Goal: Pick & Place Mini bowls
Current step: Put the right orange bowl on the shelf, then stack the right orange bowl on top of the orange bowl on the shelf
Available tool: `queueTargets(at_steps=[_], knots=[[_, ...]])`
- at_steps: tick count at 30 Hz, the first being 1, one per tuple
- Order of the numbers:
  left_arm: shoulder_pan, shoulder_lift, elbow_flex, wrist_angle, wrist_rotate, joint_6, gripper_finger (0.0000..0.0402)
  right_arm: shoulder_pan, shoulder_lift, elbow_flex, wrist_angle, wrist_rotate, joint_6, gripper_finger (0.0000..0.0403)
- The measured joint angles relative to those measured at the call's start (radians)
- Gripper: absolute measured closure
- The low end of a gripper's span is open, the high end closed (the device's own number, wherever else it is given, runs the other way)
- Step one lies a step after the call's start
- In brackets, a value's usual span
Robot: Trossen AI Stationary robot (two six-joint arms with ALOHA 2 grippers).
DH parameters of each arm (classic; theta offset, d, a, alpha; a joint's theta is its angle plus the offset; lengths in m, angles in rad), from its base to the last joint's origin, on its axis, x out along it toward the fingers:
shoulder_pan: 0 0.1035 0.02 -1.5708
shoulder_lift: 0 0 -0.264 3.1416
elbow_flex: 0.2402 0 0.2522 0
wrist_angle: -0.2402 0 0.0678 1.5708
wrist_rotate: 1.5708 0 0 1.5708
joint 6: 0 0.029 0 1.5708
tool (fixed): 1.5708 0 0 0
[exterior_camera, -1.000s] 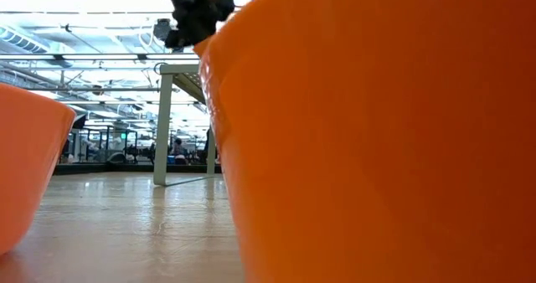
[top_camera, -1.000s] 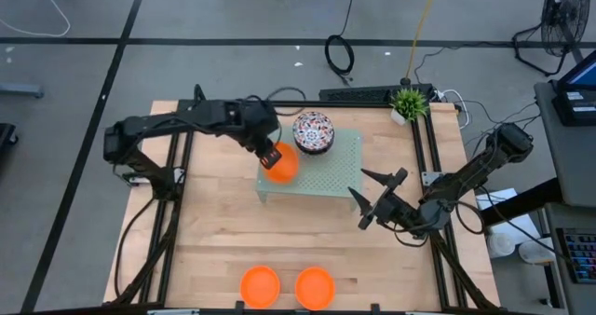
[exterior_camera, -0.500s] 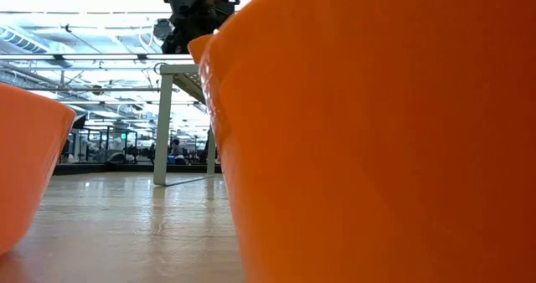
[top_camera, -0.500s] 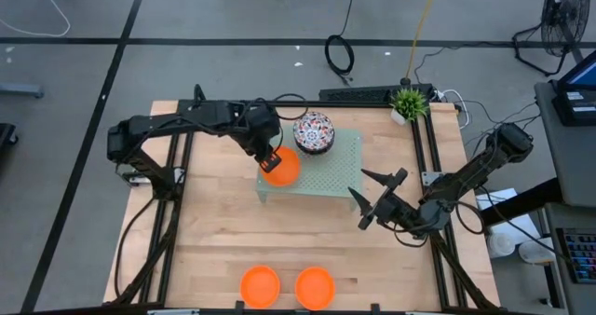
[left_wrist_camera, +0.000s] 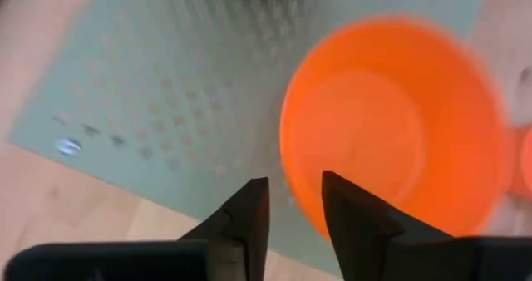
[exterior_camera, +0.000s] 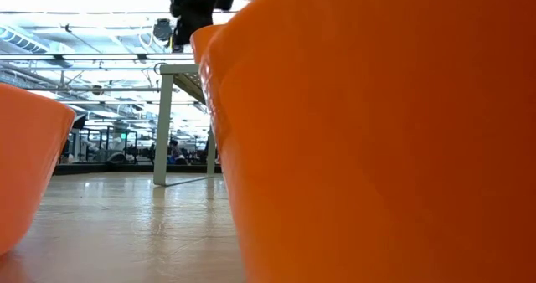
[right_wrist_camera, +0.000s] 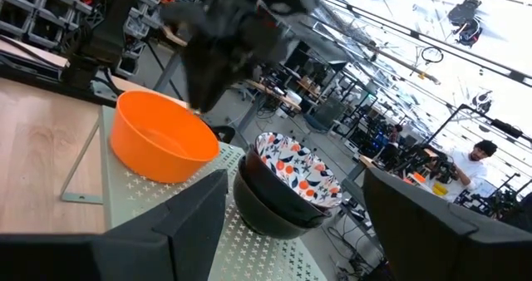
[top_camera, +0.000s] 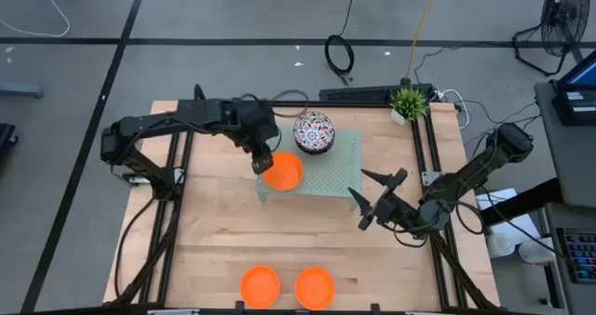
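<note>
Currently you have: one orange bowl [top_camera: 282,171] on the green rack's [top_camera: 335,171] left edge, left claw [top_camera: 262,160] parted beside its rim; floral bowls [top_camera: 313,131] stacked at rack's back; right claw [top_camera: 376,194] spread, idle, near the table's right edge.

Even, bright overhead light fills the top-down view; shadows are soft. At table height, a huge blurred glossy orange plastic bowl [exterior_camera: 377,141] fills the right of the frame, with ceiling glare at upper left. The left wrist picture is motion-smeared over the pale green perforated rack [left_wrist_camera: 166,90].
</note>
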Motion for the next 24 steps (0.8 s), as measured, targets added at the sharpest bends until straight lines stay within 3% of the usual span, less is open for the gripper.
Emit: queueTargets(at_steps=[6, 11, 14, 17, 24], knots=[[0.016, -0.110, 0.051, 0.069, -0.008, 0.002, 0.0257, 0.000, 0.000, 0.000, -0.001, -0.003, 0.012, 0.0135], [-0.059, -0.250, 0.054, 0.169, -0.015, 0.017, 0.0248, 0.007, 0.000, 0.000, -0.008, -0.003, 0.041, 0.0135], [-0.172, -0.319, 0.054, 0.196, -0.019, 0.045, 0.0250, 0.023, 0.000, 0.000, -0.040, -0.006, 0.085, 0.0135], [-0.322, -0.374, 0.020, 0.217, -0.032, 0.086, 0.0254, 0.039, 0.000, 0.000, -0.102, -0.082, 0.155, 0.0135], [-0.718, -0.495, -0.270, 0.492, -0.389, 0.189, 0.0276, 0.071, 0.006, 0.001, -0.181, -0.434, 0.438, 0.0135]])
